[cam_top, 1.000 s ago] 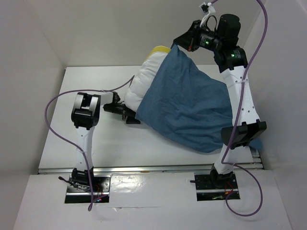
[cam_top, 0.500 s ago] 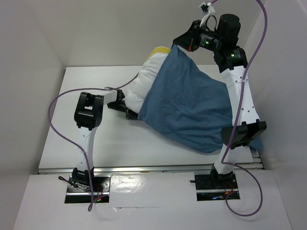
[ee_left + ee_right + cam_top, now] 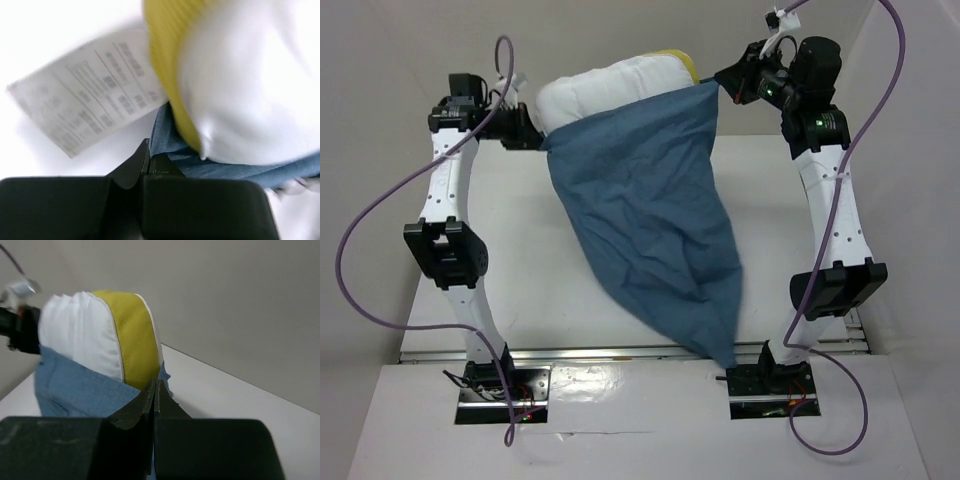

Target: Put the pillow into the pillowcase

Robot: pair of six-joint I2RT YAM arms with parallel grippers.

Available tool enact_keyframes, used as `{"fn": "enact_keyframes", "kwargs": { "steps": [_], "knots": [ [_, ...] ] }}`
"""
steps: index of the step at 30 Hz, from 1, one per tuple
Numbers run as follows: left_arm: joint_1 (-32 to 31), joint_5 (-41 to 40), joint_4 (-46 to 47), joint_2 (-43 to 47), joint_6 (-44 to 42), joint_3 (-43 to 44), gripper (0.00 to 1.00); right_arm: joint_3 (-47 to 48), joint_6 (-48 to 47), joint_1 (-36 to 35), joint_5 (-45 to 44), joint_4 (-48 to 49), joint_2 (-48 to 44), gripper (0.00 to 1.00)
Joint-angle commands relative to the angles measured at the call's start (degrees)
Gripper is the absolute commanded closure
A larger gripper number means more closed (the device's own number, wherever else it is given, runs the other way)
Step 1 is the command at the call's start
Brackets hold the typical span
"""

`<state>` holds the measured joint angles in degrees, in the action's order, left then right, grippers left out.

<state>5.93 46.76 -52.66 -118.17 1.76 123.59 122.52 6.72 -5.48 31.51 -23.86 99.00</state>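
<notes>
The pillowcase (image 3: 640,220) is held up above the worktop (image 3: 520,280) by its open top edge. Its limp lower end droops to a narrow point, and it cannot be told whether the tip touches the worktop. The left corner of the pillowcase's top edge is pinched between the closed fingers of the left hand (image 3: 528,135). In the left wrist view a fold of blue cloth is seen clamped at the fingertips, though that picture is blurred. The right corner of the same edge is gripped likewise by the right hand (image 3: 725,85), whose fingers are pressed together on the cloth. The pillow (image 3: 610,88) is lodged in the pillowcase's mouth, with only its rounded white top and yellow edge showing above the hem. How far down it reaches is hidden by the cloth. A printed label (image 3: 90,92) is seen just beside the pillowcase's left corner. Its print is too blurred to be read, and what it is sewn to cannot be made out.
</notes>
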Motion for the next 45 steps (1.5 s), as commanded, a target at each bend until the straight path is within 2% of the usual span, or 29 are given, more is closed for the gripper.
{"fn": "enact_keyframes", "kwargs": {
  "steps": [1, 3, 6, 8, 11, 16, 19, 20, 22, 23, 26, 28, 29, 30, 32, 33, 34, 35, 36, 37, 38, 39, 40, 42, 45],
  "knots": [
    [-1.10, -15.02, -2.79, 5.66, -2.20, 9.72, 1.00, -2.01, -4.52, 2.13, -6.63, 6.79, -6.27, 1.00],
    [-1.10, -18.45, -0.70, 8.55, -3.69, 12.55, 1.00, -4.74, -4.00, 4.24, -5.50, 10.13, -7.76, 1.00],
    [-3.38, -26.97, 12.55, 19.53, -5.96, 3.87, 1.00, -5.54, -3.29, 6.26, -4.96, 15.15, -9.18, 1.00],
    [-7.50, -32.49, 19.31, 25.06, -9.13, 0.70, 1.00, -2.74, -3.29, 6.88, -4.35, 15.94, -9.18, 1.00],
    [-12.52, -39.09, 23.90, 28.33, -13.27, -0.71, 1.00, -1.41, -2.77, 6.88, -4.35, 19.01, -9.87, 1.00],
    [-15.41, -42.46, 23.32, 28.35, -15.02, -1.51, 1.00, -1.84, -2.16, 6.88, -4.18, 20.96, -11.20, 1.00],
    [-19.45, -45.01, 14.98, 25.02, -16.00, -6.15, 1.00, -6.92, -1.37, 6.88, 0.21, 12.47, -12.86, 1.00],
    [-19.99, -46.57, 13.22, 24.05, -16.00, -8.78, 1.00, -11.99, -1.36, 6.88, 1.18, 11.47, -13.65, 1.00],
    [-20.78, -49.99, 12.23, 21.77, -16.88, -6.63, 1.00, -16.07, -1.97, 6.88, 1.98, 13.81, -16.63, 1.00],
    [-20.27, -52.28, 13.54, 21.23, -16.88, 1.40, 1.00, -16.08, -2.76, 6.88, 0.76, 15.32, -17.26, 1.00],
    [-21.04, -55.63, 19.67, 20.00, -19.68, 17.24, 1.00, -10.57, -3.82, 7.50, -2.67, 18.48, -17.26, 1.00],
    [-23.15, -59.76, 25.12, 21.74, -24.23, 15.65, 1.00, -8.00, -2.52, 8.11, -4.51, 20.42, -17.26, 1.00],
    [-24.73, -61.77, 30.81, 25.49, -24.96, 9.80, 1.00, -9.74, -1.89, 8.11, -5.13, 23.30, -18.65, 1.00],
    [-24.74, -61.79, 32.61, 27.27, -24.96, 6.61, 1.00, -11.67, -1.37, 8.11, -5.75, 24.98, -19.71, 1.00],
    [-26.23, -61.79, 32.37, 29.57, -23.83, 1.68, 1.00, -16.93, -2.06, 8.11, -6.54, 29.02, -22.69, 1.00],
    [-26.93, -62.58, 30.45, 29.58, -23.82, -1.22, 1.00, -19.22, -2.06, 8.11, -5.76, 27.82, -22.71, 1.00],
    [-27.55, -63.63, 25.99, 28.88, -23.82, -1.86, 1.00, -18.46, -2.85, 8.11, -4.97, 24.24, -21.23, 1.00],
    [-27.56, -64.33, 24.73, 28.26, -22.78, -1.86, 1.00, -17.41, -2.85, 8.11, -4.27, 18.55, -19.13, 1.00],
    [-27.56, -65.30, 24.72, 27.74, -22.16, -1.08, 1.00, -17.40, -2.85, 8.11, -3.65, 17.80, -19.11, 1.00],
    [-27.56, -66.00, 24.11, 27.12, -21.28, 1.10, 1.00, -18.18, -2.33, 8.11, -3.65, 18.31, -19.11, 1.00],
    [-25.90, -65.14, 24.10, 25.55, -20.66, 7.91, 1.00, -18.19, -1.80, 8.11, -3.65, 21.80, -19.80, 1.00],
    [-25.89, -65.13, 24.62, 25.01, -20.66, 7.98, 1.00, -18.19, -1.80, 8.11, -3.12, 23.84, -19.81, 1.00],
    [-25.89, -66.35, 26.45, 25.01, -20.66, 11.98, 1.00, -17.50, -1.80, 8.11, -3.12, 25.68, -20.59, 1.00],
    [-26.41, -67.24, 34.42, 27.27, -23.37, 11.16, 1.00, -15.83, -0.67, 8.11, -4.52, 28.85, -21.12, 1.00],
    [-27.11, -66.45, 45.15, 32.98, -27.24, 1.42, 1.00, -16.33, -0.13, 8.11, -6.01, 34.02, -23.93, 1.00]
  ]
}}
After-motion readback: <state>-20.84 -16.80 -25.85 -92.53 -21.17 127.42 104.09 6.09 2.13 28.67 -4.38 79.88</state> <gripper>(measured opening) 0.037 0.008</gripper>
